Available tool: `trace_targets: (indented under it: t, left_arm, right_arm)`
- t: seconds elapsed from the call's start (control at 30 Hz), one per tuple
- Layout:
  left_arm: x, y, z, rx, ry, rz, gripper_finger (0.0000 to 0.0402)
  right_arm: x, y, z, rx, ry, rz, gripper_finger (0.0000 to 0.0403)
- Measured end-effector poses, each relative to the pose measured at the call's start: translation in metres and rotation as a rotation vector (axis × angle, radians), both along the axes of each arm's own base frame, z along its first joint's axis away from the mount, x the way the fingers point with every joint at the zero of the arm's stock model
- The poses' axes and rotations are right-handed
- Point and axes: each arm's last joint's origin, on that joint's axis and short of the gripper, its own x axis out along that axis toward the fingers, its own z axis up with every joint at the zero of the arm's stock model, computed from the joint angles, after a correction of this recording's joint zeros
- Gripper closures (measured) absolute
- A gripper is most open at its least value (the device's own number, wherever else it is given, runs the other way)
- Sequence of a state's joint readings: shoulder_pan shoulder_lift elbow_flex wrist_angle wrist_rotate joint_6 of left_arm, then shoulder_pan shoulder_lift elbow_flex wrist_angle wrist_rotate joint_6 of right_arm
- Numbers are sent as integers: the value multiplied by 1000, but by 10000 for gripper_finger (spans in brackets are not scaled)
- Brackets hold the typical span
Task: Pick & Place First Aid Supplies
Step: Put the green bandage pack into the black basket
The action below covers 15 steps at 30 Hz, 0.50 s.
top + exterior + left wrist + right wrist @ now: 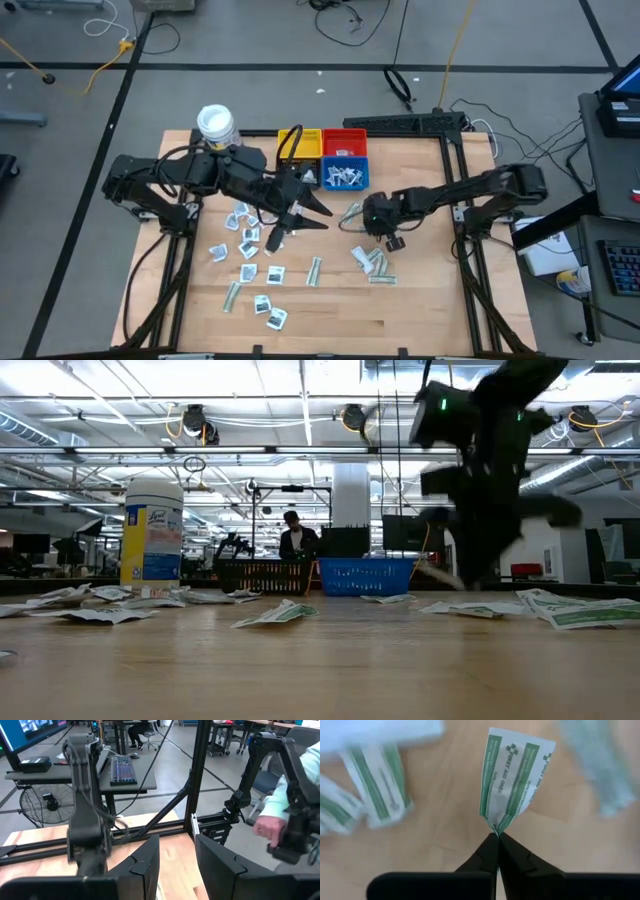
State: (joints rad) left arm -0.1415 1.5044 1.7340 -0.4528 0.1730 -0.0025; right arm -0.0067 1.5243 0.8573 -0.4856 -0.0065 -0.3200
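Right tool (497,836) is pinched shut on the bottom edge of a green-and-white first aid packet (512,775). The paper is creased at the nip. The packet's long axis runs straight out ahead of the fingertips, in line with the tool, so it hangs forward of the grip rather than sideways.

Landmark is the blue bin (345,176). From overhead the right tool (385,232) sits just on the near, right-arm side of it, with a small heap of loose packets (370,262) a little further out from the bin. Blue bin already has some packets in it. Red bin (344,144) and yellow bin (300,146) are behind and beside it.

My read: grasp done, carry to the bin is next. The bin lies up and toward the left arm from the held packet, a short reach, and the right arm is the one with the load. The corner-only grip looks marginal, so the packet could swing or slip.

Left tool (300,212) hovers on the other side of the blue bin over the scattered packets (245,250), fingers partly apart, nothing between them.
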Motion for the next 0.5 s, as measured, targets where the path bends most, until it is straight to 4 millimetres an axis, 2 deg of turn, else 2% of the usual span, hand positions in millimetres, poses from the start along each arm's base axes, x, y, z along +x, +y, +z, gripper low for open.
trace_targets:
  t: [0.17,0.33,0.5]
  left_arm:
    - [1,11,0,11,-3,81,273]
    - [2,20,1,35,-9,123,273]
    - [3,28,1,38,-11,151,273]
  right_arm:
    - [0,10,56,97,-295,-128,402]
    - [-1,18,121,176,-711,-233,402]
    - [-5,24,169,265,-977,-233,402]
